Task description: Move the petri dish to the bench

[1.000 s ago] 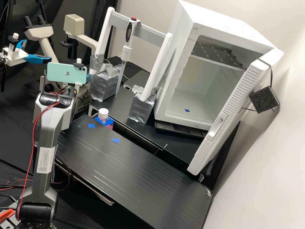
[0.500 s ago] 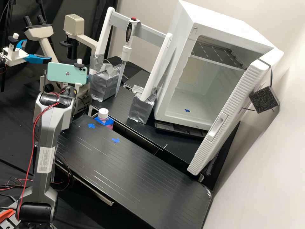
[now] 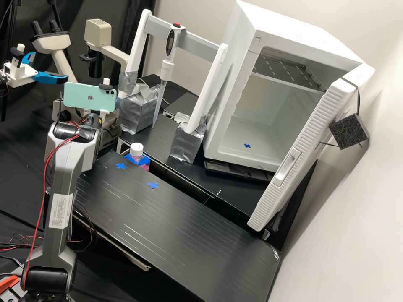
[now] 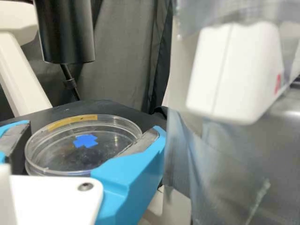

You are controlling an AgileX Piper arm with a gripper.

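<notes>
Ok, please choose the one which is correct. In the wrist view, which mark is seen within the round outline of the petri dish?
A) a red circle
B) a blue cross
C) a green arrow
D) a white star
B: a cross-shaped blue mark shows within the rim of the clear petri dish.

From my end, I see the bench [image 3: 201, 251] in front, two tape marks [image 3: 121, 166] on it, a bottle [image 3: 136, 149] just behind. Farther back, a pipette [image 3: 168, 69] stands at a frame [image 3: 201, 42], between microscope [image 3: 98, 33] on the left and incubator [image 3: 285, 21] on the right (another tape mark [image 3: 247, 145] lies on its floor).
</notes>
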